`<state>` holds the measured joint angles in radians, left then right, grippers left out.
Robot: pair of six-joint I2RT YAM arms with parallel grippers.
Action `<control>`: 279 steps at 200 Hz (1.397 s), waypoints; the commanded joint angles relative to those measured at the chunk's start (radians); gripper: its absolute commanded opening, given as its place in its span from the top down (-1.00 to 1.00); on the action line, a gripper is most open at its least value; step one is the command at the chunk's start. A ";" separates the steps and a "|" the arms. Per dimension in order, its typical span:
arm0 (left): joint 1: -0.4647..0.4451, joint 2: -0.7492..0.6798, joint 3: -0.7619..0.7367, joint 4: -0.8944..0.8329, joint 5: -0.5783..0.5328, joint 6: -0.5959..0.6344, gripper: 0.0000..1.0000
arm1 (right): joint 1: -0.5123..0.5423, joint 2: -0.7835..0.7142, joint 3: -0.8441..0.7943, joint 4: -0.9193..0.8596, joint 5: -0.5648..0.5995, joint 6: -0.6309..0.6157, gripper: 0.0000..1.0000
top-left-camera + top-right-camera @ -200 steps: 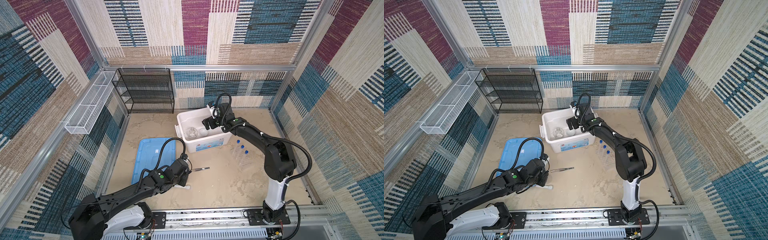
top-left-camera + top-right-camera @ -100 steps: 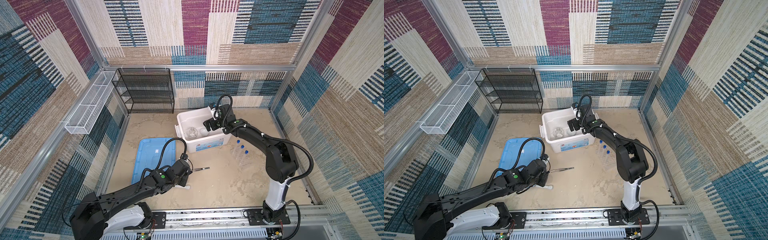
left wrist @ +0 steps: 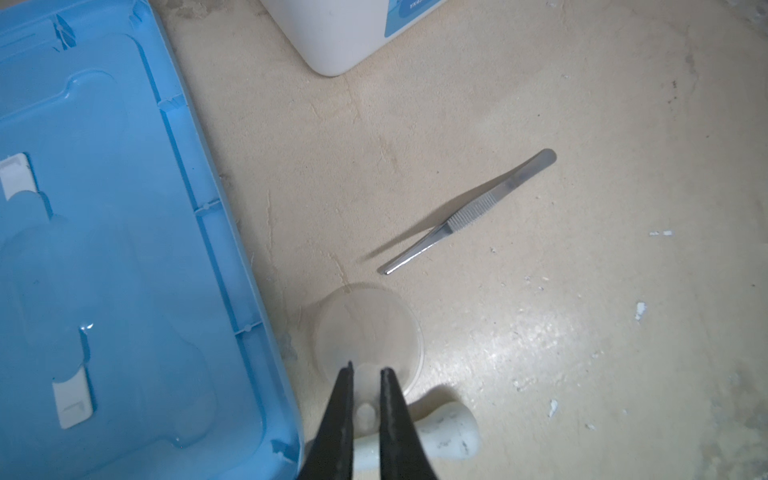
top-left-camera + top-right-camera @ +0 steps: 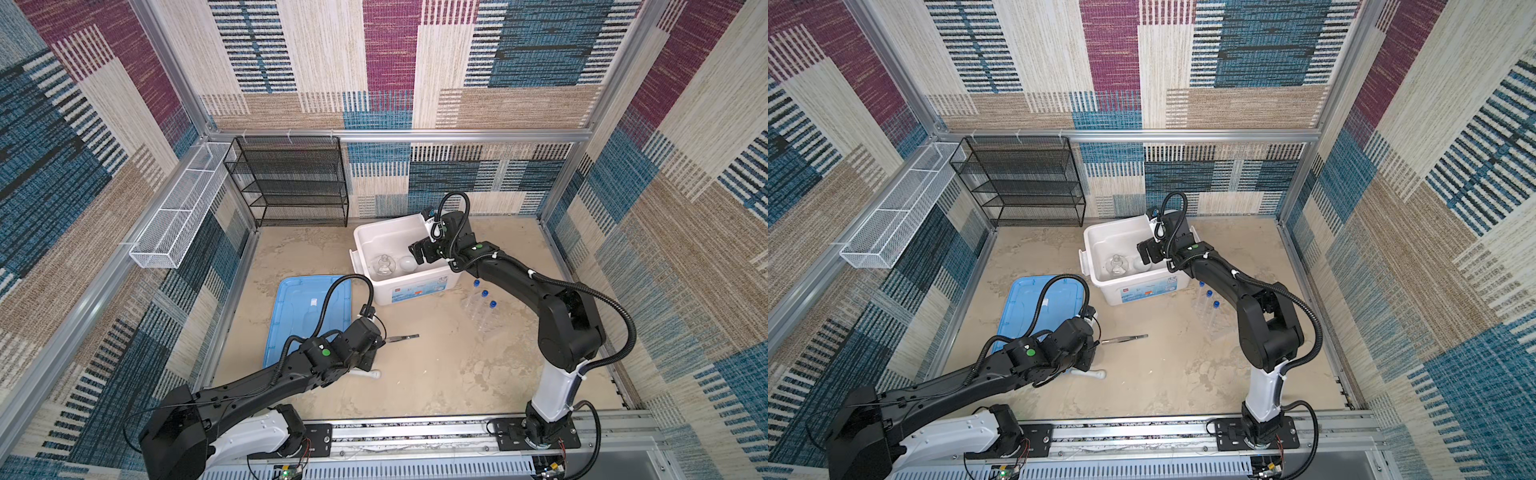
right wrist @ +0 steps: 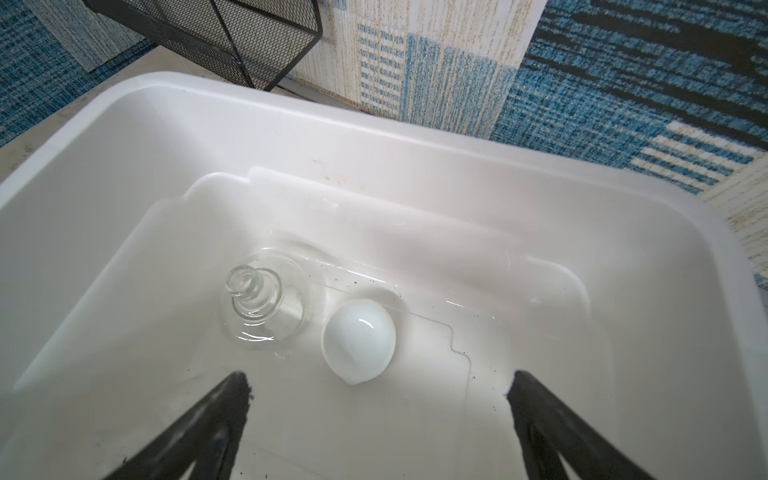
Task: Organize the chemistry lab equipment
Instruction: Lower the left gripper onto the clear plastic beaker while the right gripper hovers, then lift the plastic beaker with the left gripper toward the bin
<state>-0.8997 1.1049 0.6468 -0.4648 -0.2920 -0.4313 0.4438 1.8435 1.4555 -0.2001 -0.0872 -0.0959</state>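
The clear glass flask stood beside the blue plastic lid (image 3: 104, 208), its neck pinched in the left gripper (image 3: 367, 368)'s narrowed jaws, with the white pestle (image 3: 449, 432) half hidden behind them. The right gripper (image 5: 379, 376) hung spread wide over the white plastic bin (image 5: 415, 137).

My left claw (image 3: 366, 368) pinches the neck of a clear flask (image 3: 368, 332); metal tweezers (image 3: 465, 214) lie just beyond, white pestle (image 3: 449, 432) underneath. Below my spread right claw (image 5: 379, 376), an upright glass flask (image 5: 266, 303) stands beside the white bowl (image 5: 359, 347).
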 commanded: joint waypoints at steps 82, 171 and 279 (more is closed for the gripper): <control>-0.006 -0.019 0.038 -0.007 -0.051 -0.010 0.95 | -0.005 -0.055 -0.053 0.077 -0.009 0.013 -0.99; -0.024 -0.049 0.084 -0.019 -0.071 0.016 0.96 | -0.011 -0.095 -0.105 0.118 -0.009 0.029 -0.99; -0.044 -0.083 0.245 0.005 -0.119 0.140 0.98 | -0.026 -0.181 -0.192 0.181 -0.009 0.062 -0.99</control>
<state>-0.9432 1.0248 0.8482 -0.4976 -0.3676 -0.3817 0.4229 1.6882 1.2797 -0.0772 -0.0952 -0.0532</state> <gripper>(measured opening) 0.124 0.992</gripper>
